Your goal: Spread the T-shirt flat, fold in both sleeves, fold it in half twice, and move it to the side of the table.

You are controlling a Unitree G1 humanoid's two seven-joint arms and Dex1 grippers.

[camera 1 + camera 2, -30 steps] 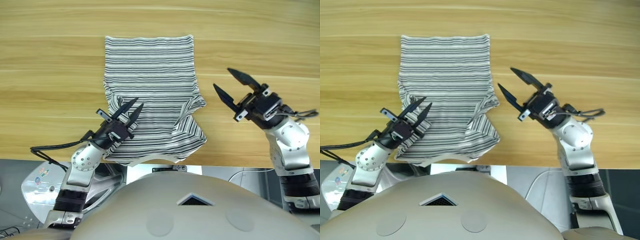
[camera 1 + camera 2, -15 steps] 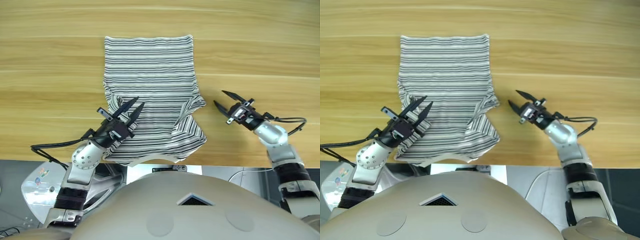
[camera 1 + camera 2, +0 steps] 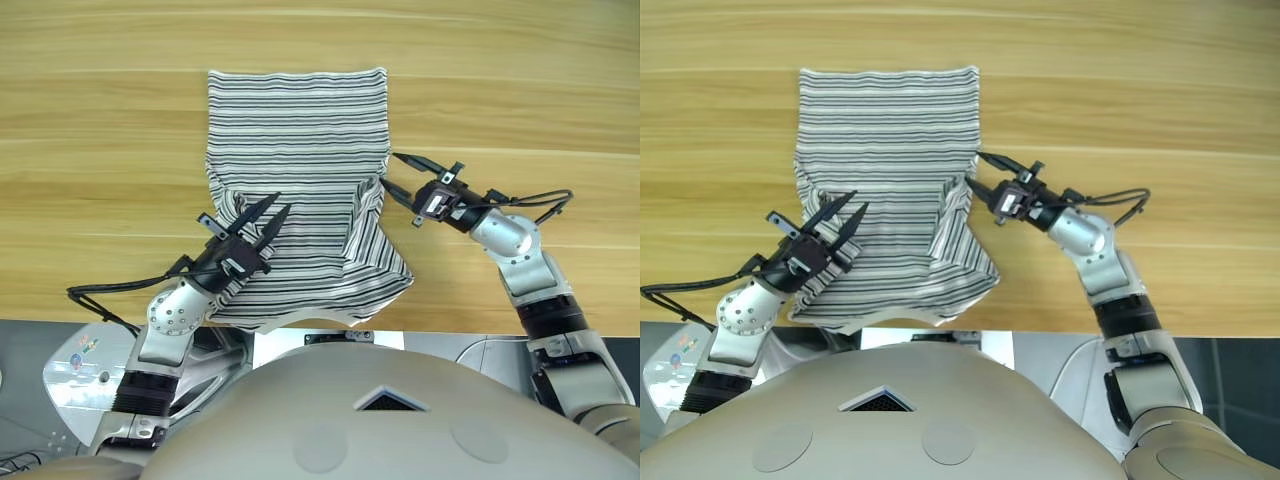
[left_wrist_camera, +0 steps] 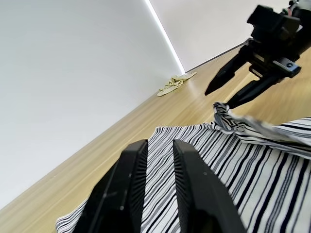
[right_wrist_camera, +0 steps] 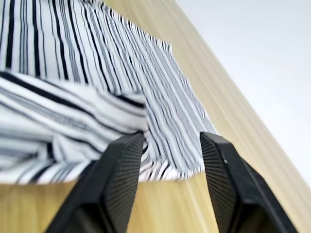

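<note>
1. The striped T-shirt [image 3: 295, 130] lies mid-table on the wooden table [image 3: 520, 90]. Its hem is at the far side and its collar end reaches the near edge.
2. The right sleeve [image 3: 368, 200] looks partly turned in but rumpled, with a ridge of cloth standing up along the right side.
3. The right gripper [image 3: 392, 170] sits at that ridge with its jaws apart. They straddle the sleeve's edge and have not yet pinched it.
4. The left gripper [image 3: 280, 204] hovers over the shirt's near left part. Its jaws are only narrowly parted and hold nothing.
5. To my eye the step in hand is folding in the right sleeve.
6. It would go best if the gripper takes only the top layer right at the sleeve edge. It should then lift it just free of the body and carry it leftward, so the crease runs straight from near to far.
7. Grabbing both layers would likely drag the whole shirt.
8. The left sleeve area looks bunched too and may need the same care.
</note>
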